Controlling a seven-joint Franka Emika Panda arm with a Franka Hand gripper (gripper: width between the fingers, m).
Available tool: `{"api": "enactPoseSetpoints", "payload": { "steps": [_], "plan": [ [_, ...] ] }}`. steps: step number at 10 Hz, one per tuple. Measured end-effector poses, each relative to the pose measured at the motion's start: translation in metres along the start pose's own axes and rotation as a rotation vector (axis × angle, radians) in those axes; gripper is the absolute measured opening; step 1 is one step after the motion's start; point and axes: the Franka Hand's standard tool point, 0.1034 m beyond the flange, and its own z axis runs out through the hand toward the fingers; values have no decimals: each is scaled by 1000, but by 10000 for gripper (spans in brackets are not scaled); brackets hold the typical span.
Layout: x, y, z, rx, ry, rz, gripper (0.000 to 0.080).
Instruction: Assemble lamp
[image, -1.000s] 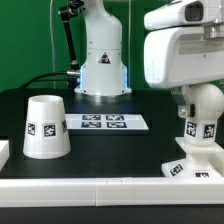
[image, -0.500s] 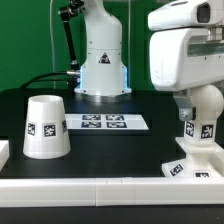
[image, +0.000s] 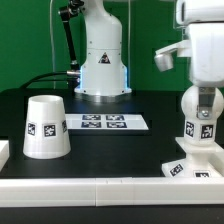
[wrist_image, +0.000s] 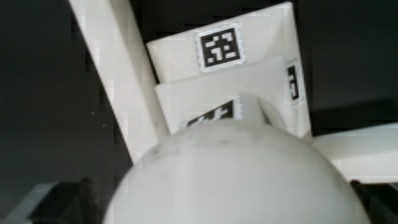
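At the exterior view's left the shade (image: 46, 126) on the table (image: 110, 152), marker board (image: 103, 123) beside it mid-table, bulb (image: 198, 128) upright on base (image: 180, 169) at the right.

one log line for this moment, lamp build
bulb: upright on base, exterior view's right | shade: apart, exterior view's left | gripper: over bulb, grip unclear
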Motion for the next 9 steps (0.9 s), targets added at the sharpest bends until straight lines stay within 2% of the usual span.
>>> {"api": "enactPoseSetpoints", "payload": {
  "steps": [3, 6, 7, 8, 9],
  "plan": [
    [3, 0, 0, -13, -30, -218, 699],
    [-1, 1, 1, -9, -33, -302, 699],
    [-2, 1, 1, -8, -33, -302, 607],
    [-2, 1, 1, -8, -34, -301, 574],
    [-2, 1, 1, -9, -33, -283, 574]
  ]
}}
